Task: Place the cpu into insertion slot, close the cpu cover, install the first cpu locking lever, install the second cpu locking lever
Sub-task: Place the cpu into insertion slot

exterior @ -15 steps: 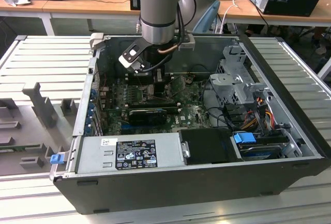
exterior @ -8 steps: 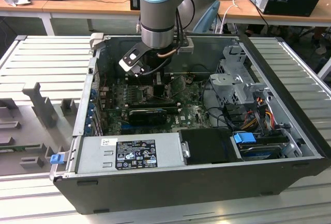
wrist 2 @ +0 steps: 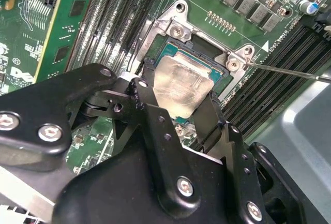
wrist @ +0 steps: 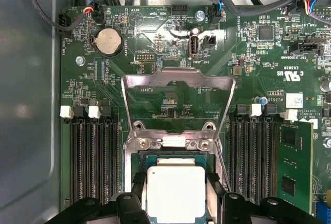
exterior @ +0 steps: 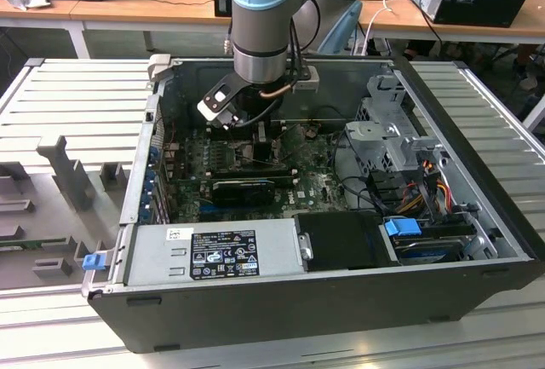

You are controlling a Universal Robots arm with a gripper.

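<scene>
While clamping the cpu (wrist: 176,193) by opposite edges, the jaws are holding it over the insertion slot (wrist 2: 201,42), where level, square alignment appears critical.

From my station I see a black label (exterior: 223,255) with white print and a small white sticker (exterior: 179,234) on the grey power supply (exterior: 272,241), at the near side of the case. In the first wrist view, white lettering runs all over the green board (wrist: 155,53), and a white tag (wrist: 294,100) sits on it. I do not read the wording off.
</scene>
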